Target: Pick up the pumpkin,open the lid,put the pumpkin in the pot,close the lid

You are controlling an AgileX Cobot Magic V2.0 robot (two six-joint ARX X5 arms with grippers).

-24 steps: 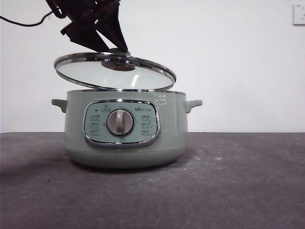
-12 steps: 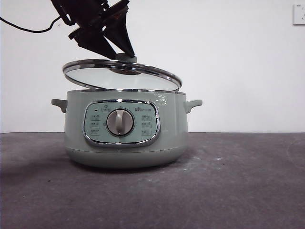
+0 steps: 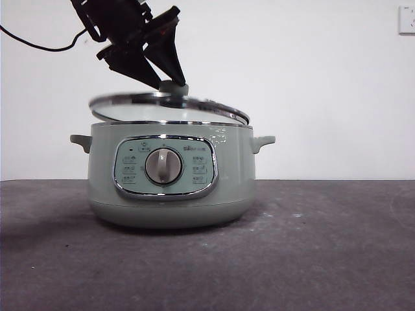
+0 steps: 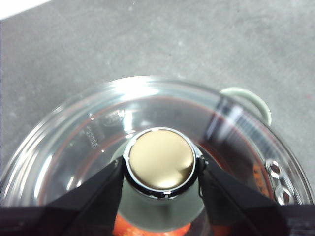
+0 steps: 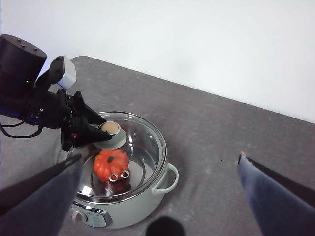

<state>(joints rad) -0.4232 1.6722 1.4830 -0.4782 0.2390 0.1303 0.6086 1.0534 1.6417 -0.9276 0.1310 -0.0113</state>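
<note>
The sage-green pot (image 3: 170, 188) stands mid-table with its dial facing the front camera. My left gripper (image 3: 171, 83) is shut on the lid's green knob (image 4: 160, 160) and holds the glass lid (image 3: 130, 103) just above the pot's rim, slightly tilted and almost seated. The orange pumpkin (image 5: 111, 164) lies inside the pot, seen through the lid (image 5: 145, 142) in the right wrist view; an orange sliver of it (image 4: 147, 230) also shows below the knob in the left wrist view. My right gripper (image 5: 160, 156) is open and empty, high above and beside the pot (image 5: 133, 211).
The grey table (image 3: 324, 246) runs around the pot to a white wall behind. The pot's side handles (image 3: 262, 141) stick out on both sides. A black cable (image 3: 32, 40) hangs from the left arm.
The left gripper has carried the lid down and to the right. The lid went from a raised tilt to nearly level over the pot's rim.
</note>
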